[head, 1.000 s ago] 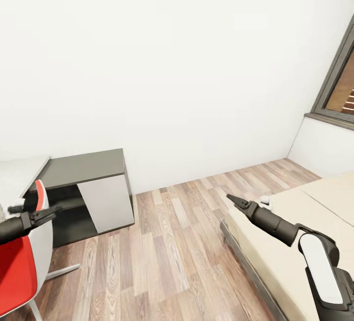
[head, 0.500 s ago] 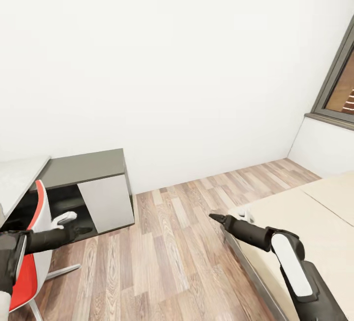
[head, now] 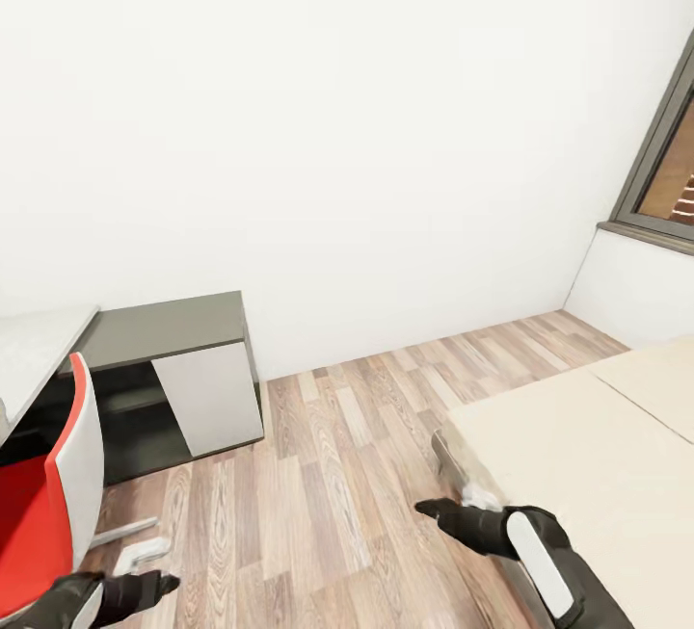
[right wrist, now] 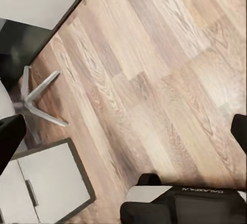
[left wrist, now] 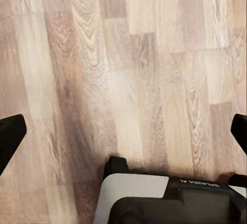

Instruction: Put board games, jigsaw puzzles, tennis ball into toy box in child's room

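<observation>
- Down low over the wood-plank floor (head: 328, 475) hang both claws, nothing in either one.
- Left claw (left wrist: 123, 131) is spread wide in its wrist view; only the two dark fingertips (left wrist: 10, 139) peek in at the edges, bare planks between them.
- Right claw (right wrist: 123, 126) is wide open too, over the floor, with the chair's metal legs (right wrist: 38, 98) off to one side of it.
- Just beside the right claw in the head view sits the corner of the bed (head: 578, 436), plain cream mattress, no games on the part that shows.
- Past the left claw (head: 145, 589) is a red and white chair (head: 48, 504), then a low dark cabinet (head: 169, 369).
- Farther left, a sliver of the pale counter (head: 34, 345); can't see the toy box or any toys.
</observation>
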